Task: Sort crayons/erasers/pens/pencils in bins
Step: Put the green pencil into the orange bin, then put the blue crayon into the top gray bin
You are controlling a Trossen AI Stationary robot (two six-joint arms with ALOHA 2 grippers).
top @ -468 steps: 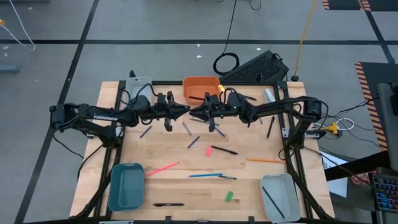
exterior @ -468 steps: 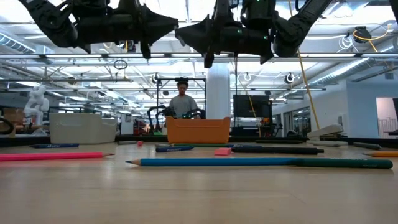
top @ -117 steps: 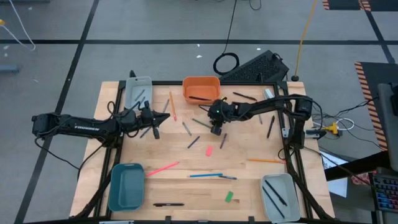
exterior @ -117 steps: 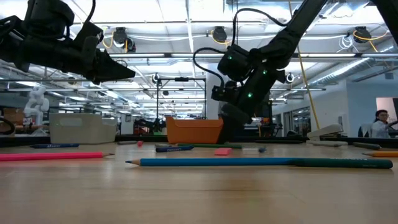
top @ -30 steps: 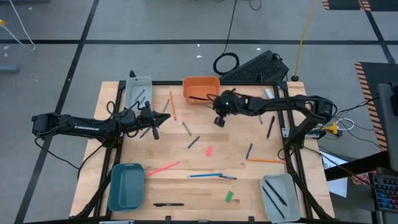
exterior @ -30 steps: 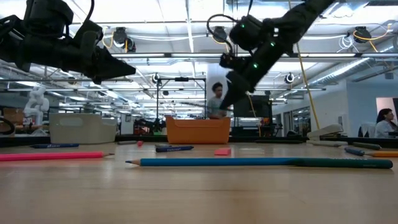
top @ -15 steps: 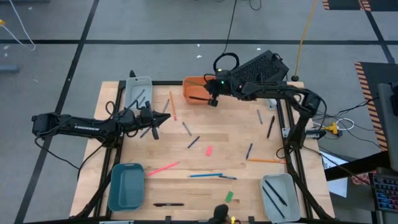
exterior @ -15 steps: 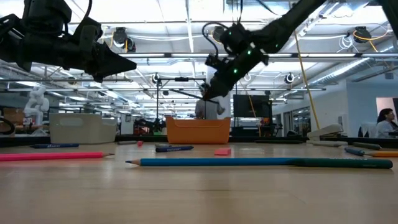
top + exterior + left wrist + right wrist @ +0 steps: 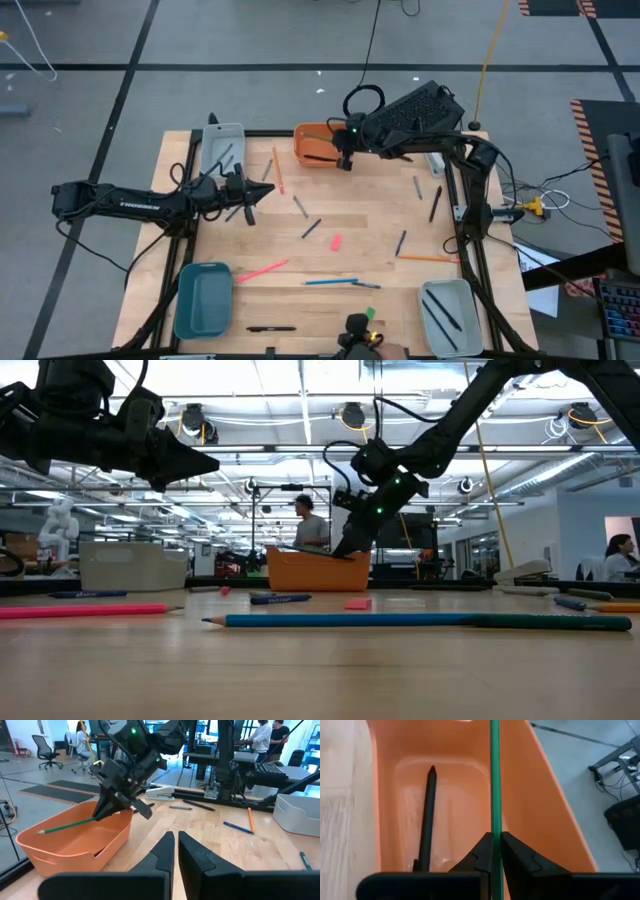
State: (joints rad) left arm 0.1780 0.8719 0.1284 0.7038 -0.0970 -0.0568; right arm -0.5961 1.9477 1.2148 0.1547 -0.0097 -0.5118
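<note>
My right gripper point(image 9: 343, 160) is over the orange bin point(image 9: 322, 142) at the table's far edge, shut on a long green pencil point(image 9: 70, 824). A black stick point(image 9: 426, 817) lies on the bin's floor. My left gripper point(image 9: 246, 198) hangs shut and empty above the far left of the table. Pink point(image 9: 262, 270), blue point(image 9: 330, 282) and orange point(image 9: 428, 258) pencils lie on the wood. So do a pink eraser point(image 9: 336, 242), a green eraser point(image 9: 368, 315), pens and short crayons point(image 9: 312, 228). My right gripper pinches the green pencil near one end point(image 9: 494, 827) between its two fingers. The fingers slant down toward the bin, and the pencil runs on forward along them. The pencil is lifted clear and tilted, its free tip point(image 9: 40, 831) reaching over the bin's end wall.
A pale grey bin point(image 9: 222, 148) with sticks stands far left, a teal bin point(image 9: 203, 298) near left, and another grey bin point(image 9: 447, 315) with pens near right. A stapler lies at the table's far right corner, and a keyboard beyond the right edge. People move in the room behind.
My right gripper has carried the green pencil from mid-table toward the far edge and a little left, to above the orange bin. It has then dipped toward the bin. It has stayed shut on the pencil.
</note>
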